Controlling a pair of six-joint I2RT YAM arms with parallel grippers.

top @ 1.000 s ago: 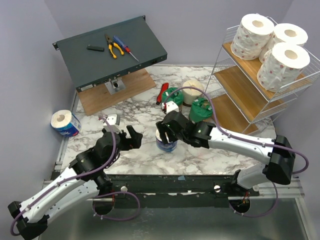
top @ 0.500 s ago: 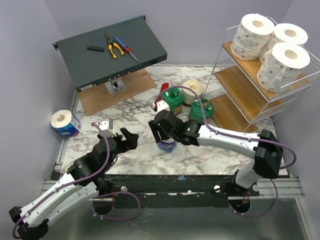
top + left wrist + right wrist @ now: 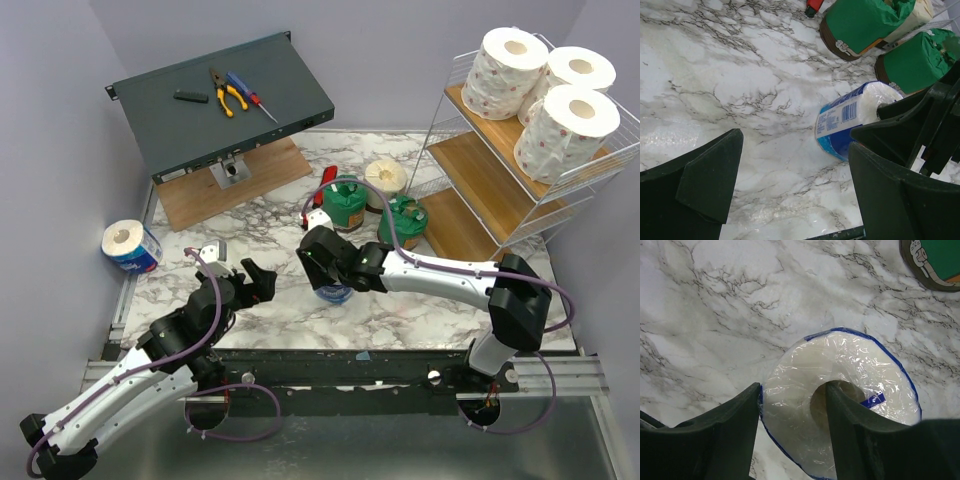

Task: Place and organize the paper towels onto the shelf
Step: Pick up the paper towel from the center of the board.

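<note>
**Right tool closes on a blue roll at mid-desk; shelf's top tier carries three**

The shelf [image 3: 480, 175] stands at the desk's [image 3: 270, 225] right edge. Its top tier holds three white pink-specked rolls [image 3: 510, 70], packed close together.

At mid-desk the right tool [image 3: 795, 390] is closing on the wall of a blue-wrapped roll [image 3: 333, 292]. One finger sits in the core hole and the other is at the outside. The left wrist view shows this roll tilted, with its label facing out.

The left tool [image 3: 795, 145] hangs just beside it, fingers spread wide with nothing between them.

Between this roll and the shelf, two green-wrapped rolls [image 3: 345, 203] and a cream roll [image 3: 385, 180] cluster on the marble.

A second blue roll [image 3: 131, 246] sits well apart at the left edge.

At the back, a dark grey box [image 3: 290, 75] carries pliers [image 3: 225, 95] and a screwdriver [image 3: 250, 95] on top.
</note>
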